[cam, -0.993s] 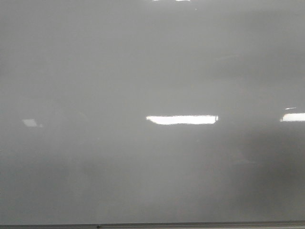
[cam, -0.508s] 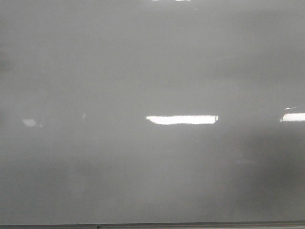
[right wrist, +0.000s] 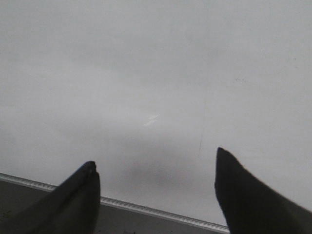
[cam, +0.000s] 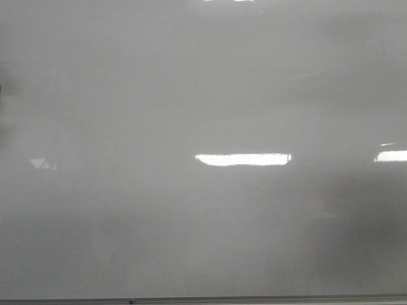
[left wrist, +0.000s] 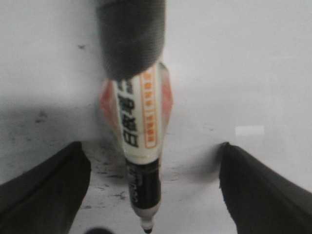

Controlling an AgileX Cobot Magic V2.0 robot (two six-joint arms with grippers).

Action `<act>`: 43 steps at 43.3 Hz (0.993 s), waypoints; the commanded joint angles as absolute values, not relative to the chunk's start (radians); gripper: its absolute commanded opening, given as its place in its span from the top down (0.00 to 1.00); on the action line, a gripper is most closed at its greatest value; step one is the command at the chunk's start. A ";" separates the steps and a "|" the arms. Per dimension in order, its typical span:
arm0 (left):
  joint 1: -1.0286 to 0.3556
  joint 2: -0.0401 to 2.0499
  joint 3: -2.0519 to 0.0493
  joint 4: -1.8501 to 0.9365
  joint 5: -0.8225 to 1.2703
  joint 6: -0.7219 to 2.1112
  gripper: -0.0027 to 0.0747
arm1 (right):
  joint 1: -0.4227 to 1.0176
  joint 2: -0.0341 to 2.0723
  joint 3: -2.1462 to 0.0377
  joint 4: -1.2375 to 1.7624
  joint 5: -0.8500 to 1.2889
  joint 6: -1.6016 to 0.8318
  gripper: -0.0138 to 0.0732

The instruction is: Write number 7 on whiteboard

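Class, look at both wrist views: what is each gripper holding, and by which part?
A marker hangs ahead of the left gripper, fingers spread; where it is held cannot be told. The right gripper holds nothing.

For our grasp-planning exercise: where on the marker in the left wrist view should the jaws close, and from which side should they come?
Probably the marker's white labelled barrel, clear of the grey-gloved fingertip: it is wide and sits back from the writing tip, leaving that free. Come across the barrel's long axis, one jaw on each flank; the open left gripper straddles it that way.
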State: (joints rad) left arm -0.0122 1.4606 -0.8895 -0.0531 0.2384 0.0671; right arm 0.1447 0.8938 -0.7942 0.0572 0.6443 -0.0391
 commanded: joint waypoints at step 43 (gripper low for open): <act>-0.066 1.106 -0.960 -0.056 0.516 0.118 0.99 | 0.146 0.684 -0.851 0.047 0.749 -0.050 0.24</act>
